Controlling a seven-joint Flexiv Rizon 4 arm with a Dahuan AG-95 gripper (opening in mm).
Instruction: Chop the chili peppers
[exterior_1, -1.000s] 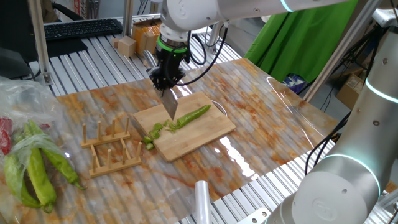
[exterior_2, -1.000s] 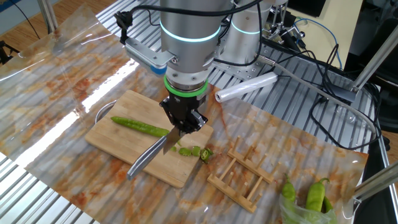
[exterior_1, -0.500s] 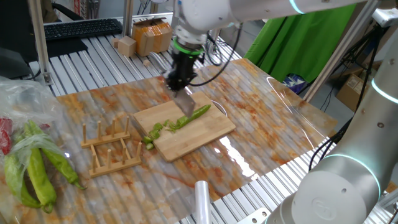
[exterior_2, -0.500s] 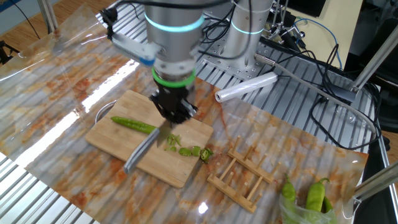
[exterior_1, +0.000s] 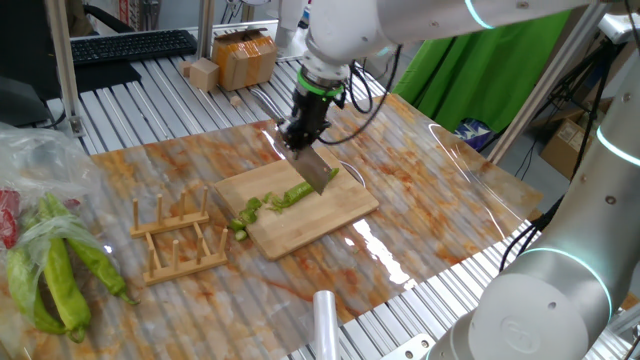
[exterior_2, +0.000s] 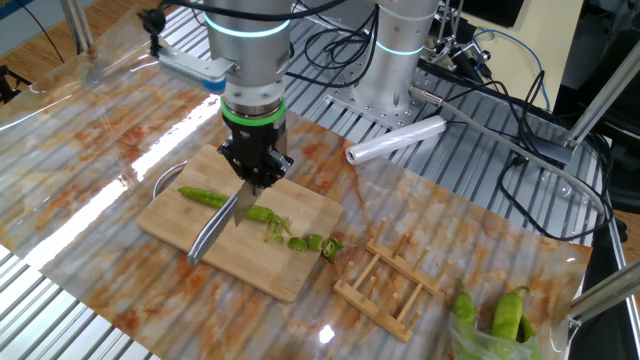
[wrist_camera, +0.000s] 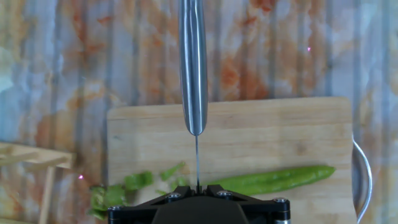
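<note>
- Gripper fingers are seen clamped together on a knife, which is held pointing down over the cutting board.
- Chili peppers are found lying across the board; the uncut length lies toward the board's metal handle, and cut chunks are gathered at the other end, near the wooden rack.
- In the hand view, the blade edge is shown crossing the chili close to its cut end.
- A good cut is judged to need the blade kept square to the chili and pressed straight down to the board.
- Only a short piece should be taken, so the chili is not rolled or dragged aside.
</note>
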